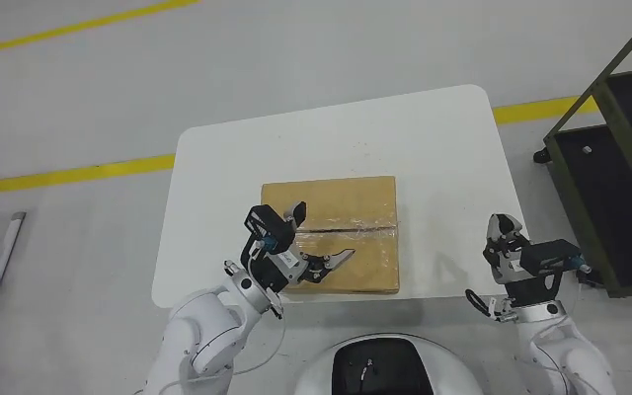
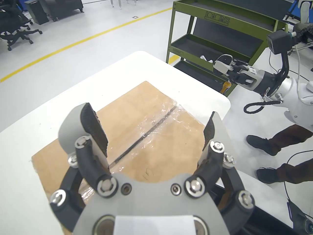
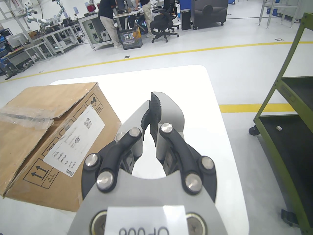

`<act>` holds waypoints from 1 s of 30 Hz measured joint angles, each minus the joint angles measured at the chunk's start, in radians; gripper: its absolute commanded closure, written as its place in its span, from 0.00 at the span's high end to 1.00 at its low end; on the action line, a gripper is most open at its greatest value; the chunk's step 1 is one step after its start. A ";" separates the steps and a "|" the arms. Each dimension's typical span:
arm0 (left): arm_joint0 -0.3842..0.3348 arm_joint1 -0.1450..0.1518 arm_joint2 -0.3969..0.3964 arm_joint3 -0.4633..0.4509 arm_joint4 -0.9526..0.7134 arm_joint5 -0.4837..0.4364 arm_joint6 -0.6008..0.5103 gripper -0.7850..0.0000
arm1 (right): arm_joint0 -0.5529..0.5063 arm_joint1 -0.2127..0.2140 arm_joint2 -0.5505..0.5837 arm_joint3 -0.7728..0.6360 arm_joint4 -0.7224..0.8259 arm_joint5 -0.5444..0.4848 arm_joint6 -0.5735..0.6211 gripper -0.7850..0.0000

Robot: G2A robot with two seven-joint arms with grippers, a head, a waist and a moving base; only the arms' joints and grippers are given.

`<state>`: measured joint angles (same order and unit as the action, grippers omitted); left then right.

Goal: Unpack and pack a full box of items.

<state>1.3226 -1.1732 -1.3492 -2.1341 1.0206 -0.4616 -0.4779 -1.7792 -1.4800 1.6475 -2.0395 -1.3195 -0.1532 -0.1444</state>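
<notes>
Cardboard box (image 1: 346, 202) just below spread L pincer (image 1: 320, 235); R pincer (image 1: 506, 225) shut.

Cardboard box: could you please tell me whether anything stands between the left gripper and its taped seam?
Nothing visible does. The open left gripper is over the cardboard box, whose flaps are shut, and only clear tape covers the seam itself.

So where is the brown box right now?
In the top view the box sits mid-way across the white table, near the robot's edge, with the left gripper over its taped top.
</notes>
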 measured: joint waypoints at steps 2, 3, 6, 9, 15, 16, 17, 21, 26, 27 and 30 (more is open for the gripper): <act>0.000 0.000 0.000 0.000 0.000 0.000 0.000 1.00 | -0.007 0.001 0.004 -0.005 0.006 -0.001 -0.002 0.00; 0.000 0.000 0.000 0.000 0.000 0.000 0.000 1.00 | -0.009 0.002 0.004 -0.006 0.009 -0.001 -0.002 0.00; 0.000 -0.001 0.020 0.001 -0.012 -0.012 0.012 1.00 | -0.012 0.005 0.002 -0.006 0.008 -0.004 -0.002 0.00; -0.041 -0.008 0.085 0.034 -0.032 -0.028 0.016 1.00 | -0.012 0.007 0.000 -0.004 0.008 -0.007 -0.004 0.00; -0.194 -0.028 0.247 0.135 0.034 -0.036 -0.018 1.00 | -0.014 0.012 0.006 -0.004 0.012 -0.008 -0.006 0.00; -0.213 -0.031 0.268 0.152 0.045 -0.036 -0.022 1.00 | -0.014 0.012 0.007 -0.005 0.014 -0.007 -0.006 0.00; -0.233 -0.034 0.285 0.165 0.061 -0.038 -0.028 1.00 | -0.015 0.013 0.008 -0.006 0.014 -0.006 -0.005 0.00; -0.289 -0.041 0.341 0.210 0.132 -0.045 -0.059 1.00 | -0.019 0.016 0.012 -0.010 0.016 0.000 -0.007 0.00; -0.319 -0.041 0.360 0.213 0.229 -0.062 -0.088 1.00 | -0.024 0.018 0.012 -0.013 0.018 0.010 -0.008 0.00; -0.325 -0.039 0.363 0.212 0.257 -0.078 -0.093 1.00 | -0.025 0.019 0.011 -0.013 0.019 0.012 -0.008 0.00; -0.345 -0.035 0.363 0.212 0.329 -0.126 -0.094 0.89 | -0.027 0.020 0.009 -0.015 0.021 0.018 -0.010 0.00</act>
<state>0.9773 -1.2084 -0.9858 -1.9216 1.3497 -0.5880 -0.5720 -1.8060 -1.4597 1.6565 -2.0542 -1.2988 -0.1355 -0.1542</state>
